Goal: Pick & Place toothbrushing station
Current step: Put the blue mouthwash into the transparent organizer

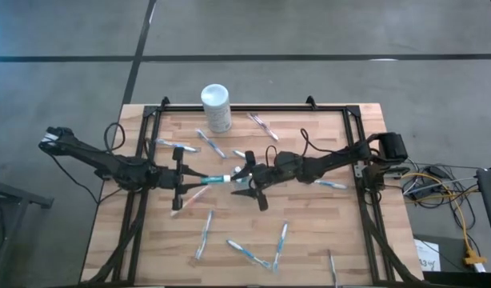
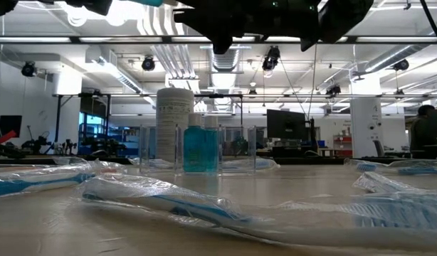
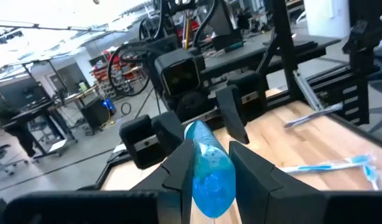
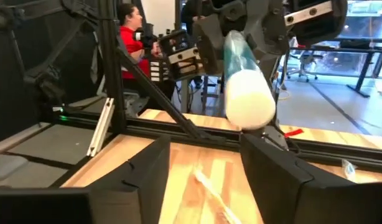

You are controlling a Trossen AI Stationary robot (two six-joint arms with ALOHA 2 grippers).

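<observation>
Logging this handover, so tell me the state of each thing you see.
left gripper: shut on white-capped teal container
teal container: held off the table
right gripper: open near its far end
white canister: upright
clear holder: upright
toothbrushes: lying wrapped

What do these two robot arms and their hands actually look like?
Both arms are dark, thin and jointed, with black cables looping off them. The left hand and right hand each end in two flat, black, wedge-shaped fingers. No markings are visible.
</observation>
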